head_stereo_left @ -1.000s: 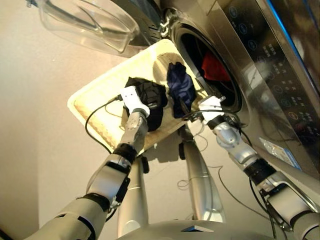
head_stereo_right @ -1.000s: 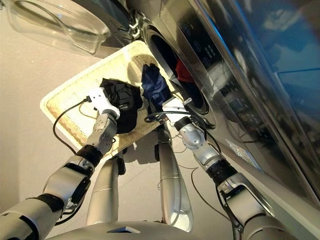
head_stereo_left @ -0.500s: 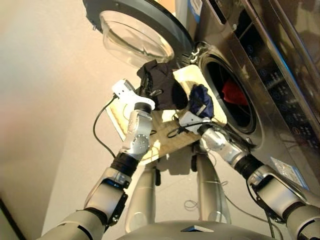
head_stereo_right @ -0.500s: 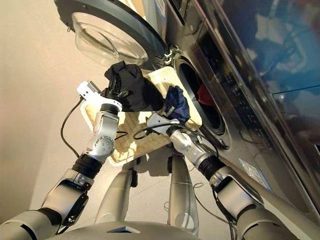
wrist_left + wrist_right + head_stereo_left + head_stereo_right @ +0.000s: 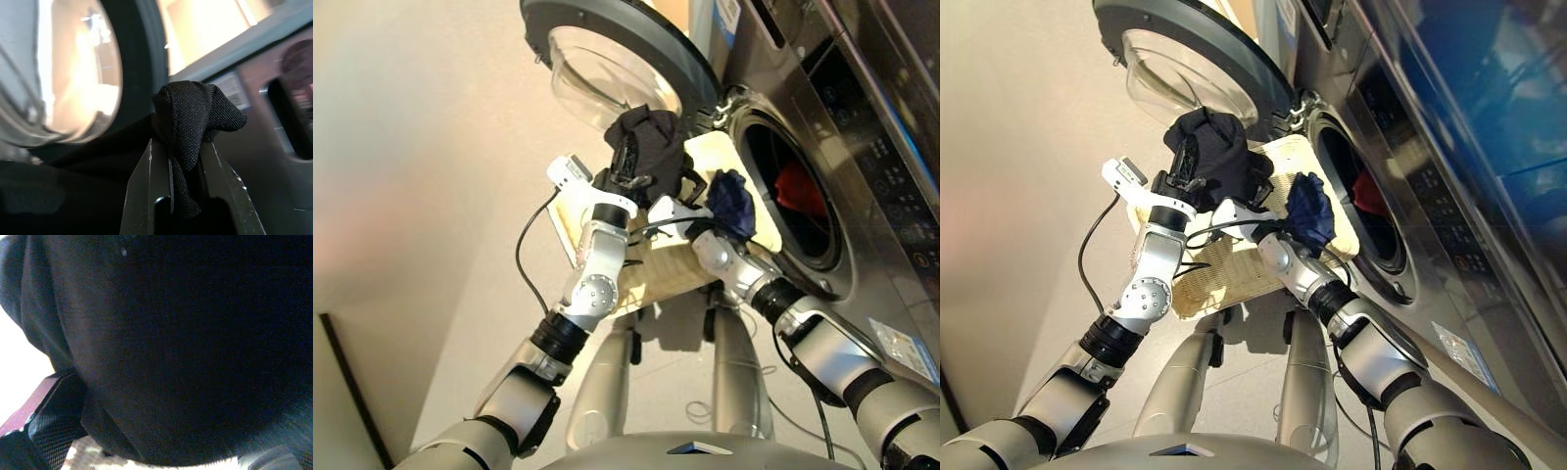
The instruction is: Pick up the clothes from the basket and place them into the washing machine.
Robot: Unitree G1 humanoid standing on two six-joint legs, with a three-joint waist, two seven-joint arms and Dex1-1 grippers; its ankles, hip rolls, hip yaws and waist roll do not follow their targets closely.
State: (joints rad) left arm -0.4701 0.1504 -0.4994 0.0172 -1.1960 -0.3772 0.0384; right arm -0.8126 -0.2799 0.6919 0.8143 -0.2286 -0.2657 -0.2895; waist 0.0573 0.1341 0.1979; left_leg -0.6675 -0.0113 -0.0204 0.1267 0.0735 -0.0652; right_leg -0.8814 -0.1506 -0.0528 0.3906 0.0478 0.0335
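Holding one load clear of the basket (image 5: 705, 162) for transfer: left pincer (image 5: 183, 156) pinched the black garment (image 5: 646, 147); right pincer (image 5: 1283, 227) was open at the black garment. Coral-red garment (image 5: 800, 188) lay inside the washing machine (image 5: 862, 157).

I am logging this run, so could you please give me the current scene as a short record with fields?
left gripper: shut on the black garment, held up in front of the open door
right gripper: open at the black garment above the basket
red garment: already inside the drum of the washing machine
basket contents: the navy garment lying in it
remaining: black and navy garments not yet in the drum
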